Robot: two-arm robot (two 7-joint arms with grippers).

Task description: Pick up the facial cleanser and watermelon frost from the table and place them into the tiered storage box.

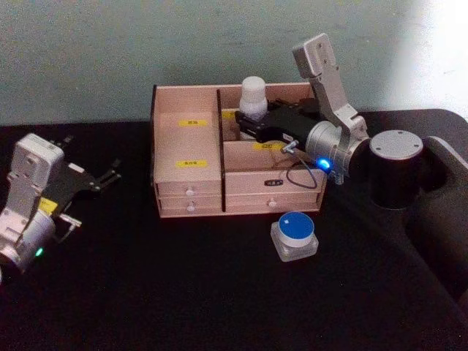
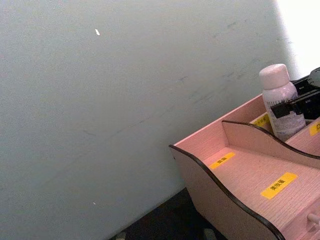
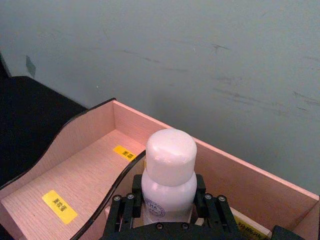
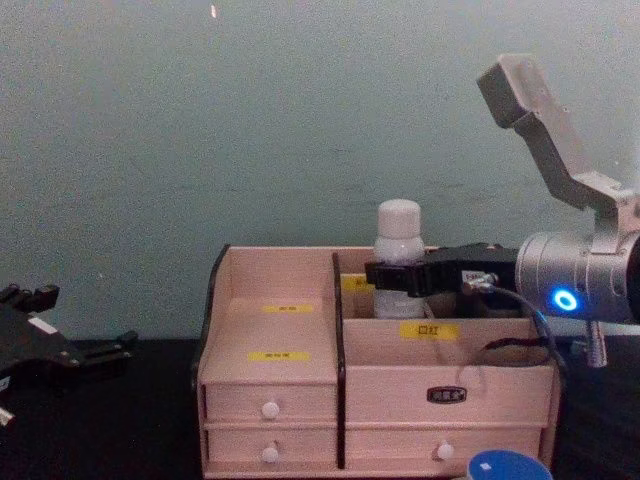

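- The white bottle (image 3: 170,160) is pinched upright at its body between the jaws of the right gripper (image 1: 252,121), with its cap standing above them.
- The jaws are held inside the rear right compartment of the tiered storage box (image 1: 186,183); whether the bottle's base rests on the floor cannot be told.
- The blue-lidded jar (image 1: 295,235) is seen on the table (image 1: 183,292), before the box and well apart from those jaws.
- The left gripper (image 1: 93,162) is held over the table left of the box, its jaws spread.

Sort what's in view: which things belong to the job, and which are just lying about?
Job: white bottle, gripped by the right gripper in the tiered storage box, rear right compartment; blue-lidded jar on the table in front.
Not in use: left gripper, parked at left.
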